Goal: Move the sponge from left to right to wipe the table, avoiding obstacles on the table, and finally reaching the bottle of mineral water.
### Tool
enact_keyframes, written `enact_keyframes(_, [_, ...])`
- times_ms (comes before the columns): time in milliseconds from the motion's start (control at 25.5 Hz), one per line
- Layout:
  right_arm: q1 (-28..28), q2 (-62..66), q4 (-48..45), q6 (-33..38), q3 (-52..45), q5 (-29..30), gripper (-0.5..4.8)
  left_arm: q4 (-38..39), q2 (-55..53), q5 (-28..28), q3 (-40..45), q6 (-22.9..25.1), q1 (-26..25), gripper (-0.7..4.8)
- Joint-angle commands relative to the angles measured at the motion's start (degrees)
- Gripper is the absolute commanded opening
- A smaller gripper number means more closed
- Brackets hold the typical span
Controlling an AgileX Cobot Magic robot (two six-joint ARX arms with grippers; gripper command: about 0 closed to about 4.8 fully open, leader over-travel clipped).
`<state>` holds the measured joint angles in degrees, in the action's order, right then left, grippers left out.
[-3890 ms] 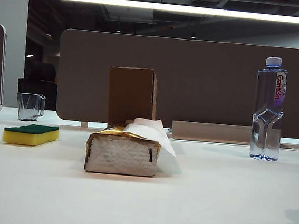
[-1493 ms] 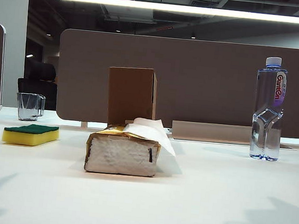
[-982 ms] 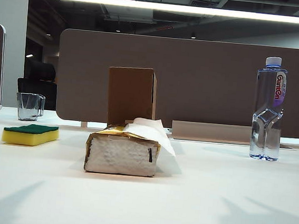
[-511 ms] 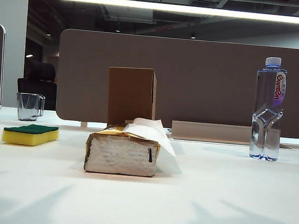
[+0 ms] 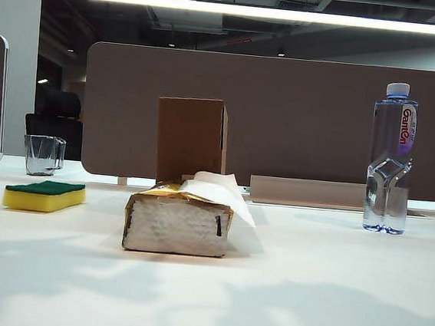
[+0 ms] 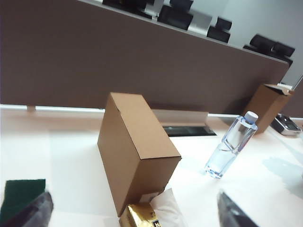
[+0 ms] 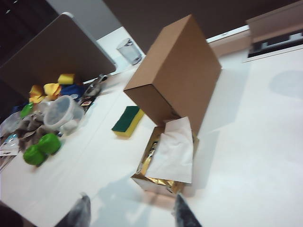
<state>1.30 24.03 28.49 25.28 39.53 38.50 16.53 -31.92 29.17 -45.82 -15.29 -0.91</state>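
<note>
The yellow sponge (image 5: 43,195) with its green top lies at the table's (image 5: 320,296) left. Mid-table the gold-edged tissue pack (image 5: 178,222) stands in front of the brown cardboard box (image 5: 191,139). The bottle of mineral water (image 5: 390,158) is upright at the far right. Neither gripper shows in the exterior view, only shadows. My left gripper (image 6: 132,215) hangs open above the tissue pack (image 6: 142,216) and box (image 6: 137,151), with a sponge corner (image 6: 21,194) beside one finger and the bottle (image 6: 232,144) beyond. My right gripper (image 7: 131,215) is open over bare table near the tissue pack (image 7: 168,158), box (image 7: 175,80) and sponge (image 7: 128,120).
A clear glass mug (image 5: 44,154) stands behind the sponge. A brown divider panel (image 5: 299,117) runs along the table's back. Past the table's sponge end lie green balls (image 7: 40,149), a clear container (image 7: 61,111) and other clutter. Another brown box (image 6: 267,101) stands beyond the bottle.
Arm shadows have grown and spread across the front of the table. The sponge, tissue pack, box and bottle have not moved.
</note>
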Motion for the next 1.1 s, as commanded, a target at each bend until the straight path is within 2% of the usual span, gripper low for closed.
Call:
enact_keyframes(39, [-0.07,3.04,-0.83,0.24,2.32,1.75,2.30,-0.37,-3.93,0.63,-1.92,0.33,0.02,4.79])
enact_keyframes(354, [-1.66,9.97,-0.92,0.22,8.13,2.40,2.30,-2.23,-13.97,-0.02,-4.63,3.26,-0.02,4.79])
enact_keyframes(511, [-5.16,14.53,-0.85,0.22,11.34,2.80,2.30,-6.01,-21.07,-0.57,-4.66,3.26,-0.55,4.79])
enact_keyframes(904, [-11.61,22.69,-1.46,0.22,12.59,3.23,2.30,-11.15,-37.29,-0.46,-5.53,3.34,-1.01,4.79])
enact_keyframes(1022, [-13.66,24.92,-1.75,0.22,12.74,3.82,2.30,-12.20,-42.47,-1.11,-6.75,5.95,-1.03,4.79])
enact_keyframes(1100, [-13.75,25.81,-1.92,0.24,12.92,3.93,2.30,-12.98,-45.51,-1.11,-7.89,5.88,-1.22,4.79])
